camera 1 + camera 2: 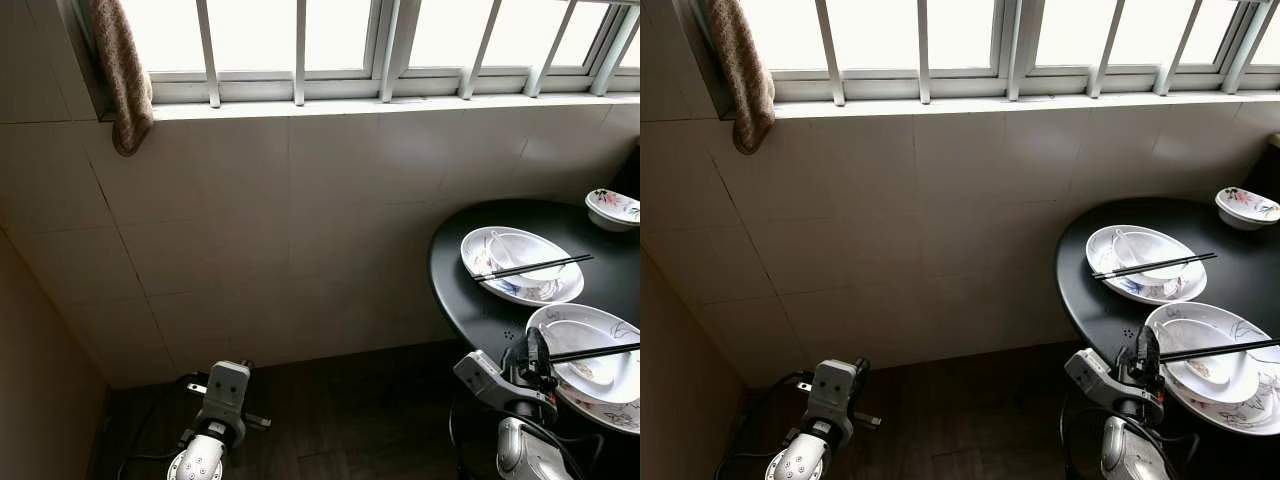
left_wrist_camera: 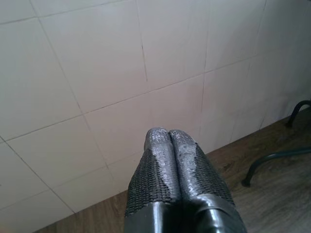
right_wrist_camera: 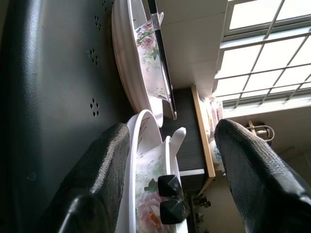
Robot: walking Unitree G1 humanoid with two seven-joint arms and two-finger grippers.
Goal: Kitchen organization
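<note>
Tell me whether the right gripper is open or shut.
Open. In the right wrist view the right gripper has its two black fingers spread wide apart, straddling the rim of the near plate on the black table.

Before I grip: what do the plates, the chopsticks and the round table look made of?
Plates: likely glazed ceramic, glossy white, floral print. Chopsticks: dark, smooth, possibly lacquered wood or plastic; unclear. Table: black, matte, with small hole clusters, probably painted metal. Right gripper is open at the near plate.
</note>
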